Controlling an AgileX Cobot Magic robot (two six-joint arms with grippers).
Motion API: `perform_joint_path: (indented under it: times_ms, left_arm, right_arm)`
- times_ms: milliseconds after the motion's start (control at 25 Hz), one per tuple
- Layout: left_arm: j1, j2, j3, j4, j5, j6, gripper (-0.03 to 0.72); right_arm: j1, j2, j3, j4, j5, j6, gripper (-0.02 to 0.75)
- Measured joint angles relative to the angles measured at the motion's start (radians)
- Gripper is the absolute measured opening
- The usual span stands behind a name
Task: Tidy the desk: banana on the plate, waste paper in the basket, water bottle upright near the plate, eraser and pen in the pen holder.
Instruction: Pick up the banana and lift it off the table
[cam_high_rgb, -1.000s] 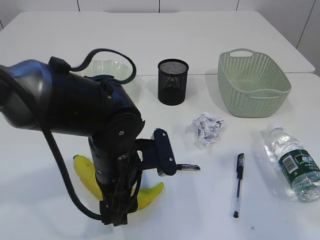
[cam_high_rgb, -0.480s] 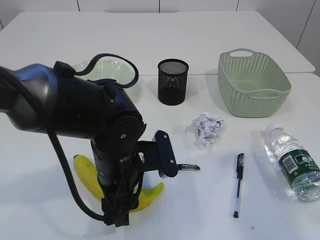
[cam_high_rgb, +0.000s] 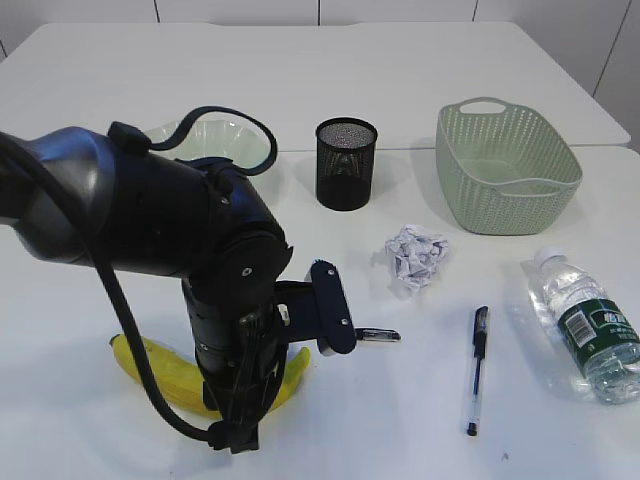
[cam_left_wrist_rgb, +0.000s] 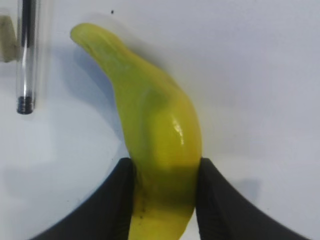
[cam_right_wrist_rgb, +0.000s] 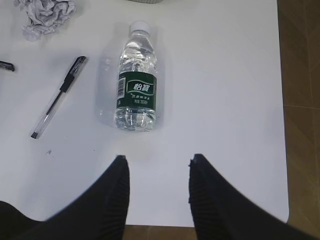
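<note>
With the left end effector (cam_left_wrist_rgb: 165, 200) closed on the banana (cam_left_wrist_rgb: 155, 135) low over the bench (cam_high_rgb: 400, 90) and the right end effector (cam_right_wrist_rgb: 156, 192) open and empty, nothing was yet placed: plate (cam_high_rgb: 215, 135) bare, paper (cam_high_rgb: 415, 255), bottle (cam_right_wrist_rgb: 136, 82) and pen (cam_high_rgb: 477, 365) untouched.

White table (cam_high_rgb: 120, 80) (brown floor (cam_right_wrist_rgb: 300, 100) beside)

My white table (cam_high_rgb: 100, 90)
On it I see plate (cam_high_rgb: 232, 133), holder (cam_high_rgb: 345, 163), basket (cam_high_rgb: 505, 165), paper (cam_high_rgb: 416, 254), pen (cam_high_rgb: 477, 367), bottle (cam_high_rgb: 587, 324).
</note>
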Motion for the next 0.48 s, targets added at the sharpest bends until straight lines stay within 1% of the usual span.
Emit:
perform_joint_path:
  times_ms: [480]
  left_arm:
    - [0.000,0.000,0.000,0.000,0.000,0.000,0.232]
  right_arm:
    - [0.000,0.000,0.000,-0.007,0.000,0.000,0.305]
